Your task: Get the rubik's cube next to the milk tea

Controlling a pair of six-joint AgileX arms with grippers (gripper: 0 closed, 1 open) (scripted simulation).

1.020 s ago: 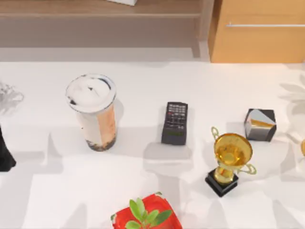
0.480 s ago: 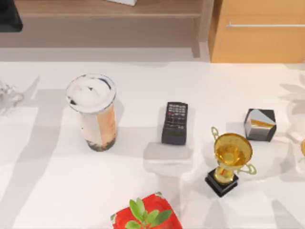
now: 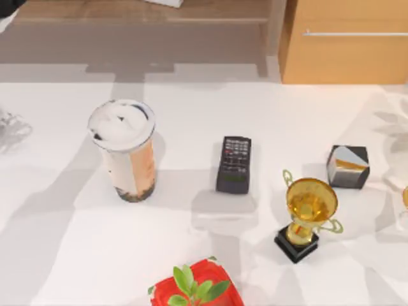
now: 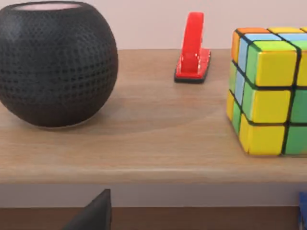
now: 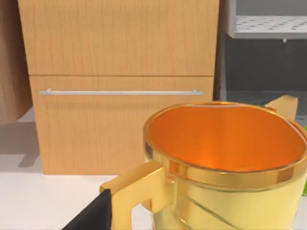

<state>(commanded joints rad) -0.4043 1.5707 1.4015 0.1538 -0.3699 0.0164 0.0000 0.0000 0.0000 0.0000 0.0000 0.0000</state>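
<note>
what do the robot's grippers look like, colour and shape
Little of them shows. The left wrist view has one dark, near-black wedge-shaped finger at the bottom edge, plain and matte; the right wrist view has a matching black finger. A black piece of the left arm sits at the top view's corner. No cables or markings visible.

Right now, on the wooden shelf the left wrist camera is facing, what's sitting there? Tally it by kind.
black round speaker: 1
red stapler: 1
rubik's cube: 1
Total: 3
</note>
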